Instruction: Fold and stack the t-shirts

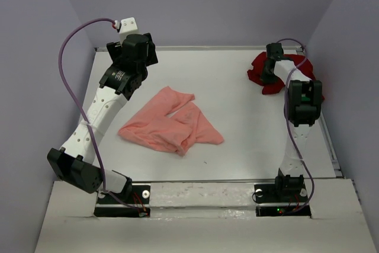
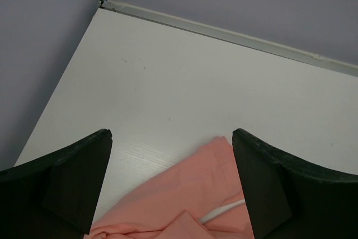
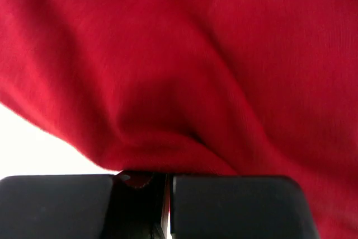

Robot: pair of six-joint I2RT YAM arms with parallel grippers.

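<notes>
A salmon-pink t-shirt (image 1: 172, 124) lies crumpled and spread out in the middle of the table. My left gripper (image 1: 142, 57) hovers over the shirt's far-left corner. In the left wrist view its fingers stand wide open (image 2: 172, 132), with a corner of the pink t-shirt (image 2: 190, 194) on the table between them, untouched. A dark red t-shirt (image 1: 260, 70) is bunched at the back right. My right gripper (image 1: 271, 74) is down on it. The right wrist view is filled with red cloth (image 3: 196, 71), and the shut jaws (image 3: 168, 178) pinch a fold of it.
The white table (image 1: 249, 140) is closed in by purple walls on the left, back and right. A metal rail (image 2: 224, 32) runs along its far edge. The right arm's link (image 1: 303, 102) stands over the table's right side.
</notes>
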